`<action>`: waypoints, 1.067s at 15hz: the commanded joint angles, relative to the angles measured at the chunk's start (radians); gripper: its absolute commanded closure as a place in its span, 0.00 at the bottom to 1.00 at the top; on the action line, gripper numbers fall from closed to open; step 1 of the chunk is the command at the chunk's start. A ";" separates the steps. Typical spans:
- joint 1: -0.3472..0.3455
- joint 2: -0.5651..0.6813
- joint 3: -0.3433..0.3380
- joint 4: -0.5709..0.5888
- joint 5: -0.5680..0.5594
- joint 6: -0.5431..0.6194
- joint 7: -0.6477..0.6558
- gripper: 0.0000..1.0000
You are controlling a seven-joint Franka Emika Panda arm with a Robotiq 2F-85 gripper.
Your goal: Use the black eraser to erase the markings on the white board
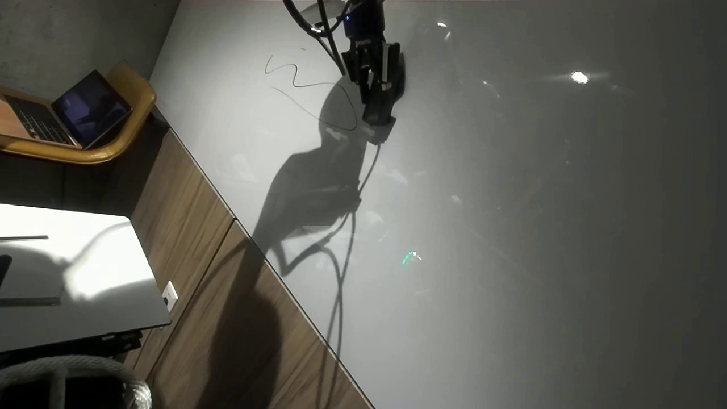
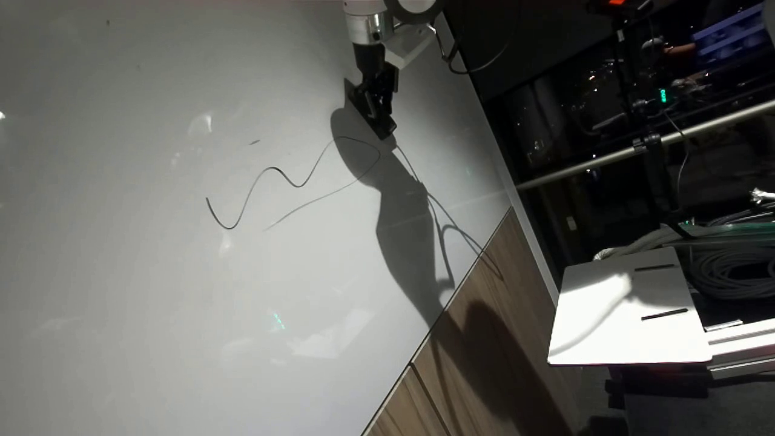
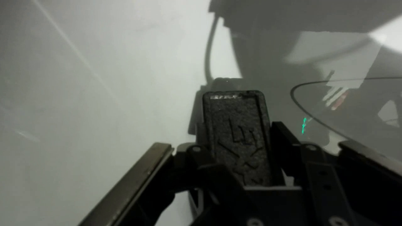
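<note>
The white board [image 1: 511, 199] fills most of both exterior views [image 2: 151, 303] and the wrist view background [image 3: 125, 125]. The markings [image 1: 295, 74] are a thin dark looping line, also seen in an exterior view [image 2: 275, 168] with a short dash nearby. In the wrist view the line [image 3: 292, 94] curves right of the eraser. My gripper [image 1: 376, 85] is shut on the black eraser [image 3: 237, 116], which sticks out past the fingers. The eraser [image 2: 385, 128] is at the board just beside the loop's rounded end; I cannot tell whether it touches the surface.
Wood panels [image 1: 187, 199] border the board's straight edge. A small white table [image 2: 623, 315] stands beyond them. A laptop [image 1: 85, 113] sits on a yellow chair [image 1: 128, 128]. The arm's shadow [image 2: 405, 236] falls across the board and part of the markings.
</note>
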 commanded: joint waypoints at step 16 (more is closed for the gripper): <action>0.276 0.321 0.224 0.301 -0.166 -0.131 0.184 0.72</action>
